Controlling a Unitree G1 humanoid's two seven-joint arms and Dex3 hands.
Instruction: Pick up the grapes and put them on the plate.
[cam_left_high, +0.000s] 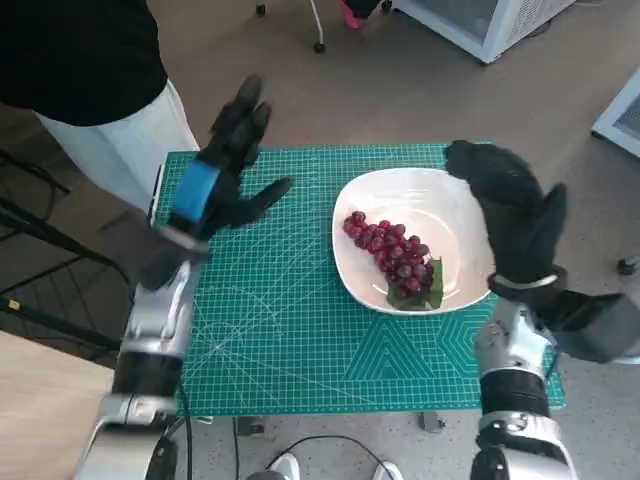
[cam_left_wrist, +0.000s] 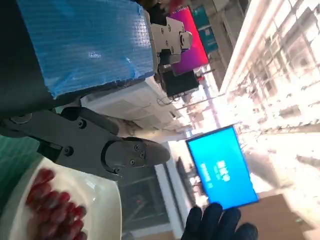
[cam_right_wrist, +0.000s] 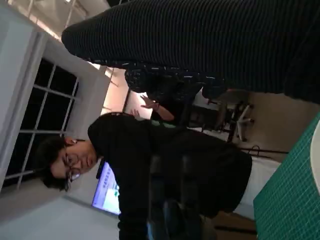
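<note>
On the white plate (cam_left_high: 455, 205) near the mat's (cam_left_high: 290, 330) right edge: grapes (cam_left_high: 392, 250), lying free. Left hand (cam_left_high: 225, 165) raised over the far-left mat, fingers spread, empty. Right hand (cam_left_high: 510, 205) above the plate's right rim, fingers apart, empty.

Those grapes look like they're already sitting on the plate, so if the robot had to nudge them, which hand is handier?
Probably the right hand: it hovers over the white plate edge, beside the grapes. The left hand is raised over the green mat, well clear of the plate. Both hold nothing.
</note>
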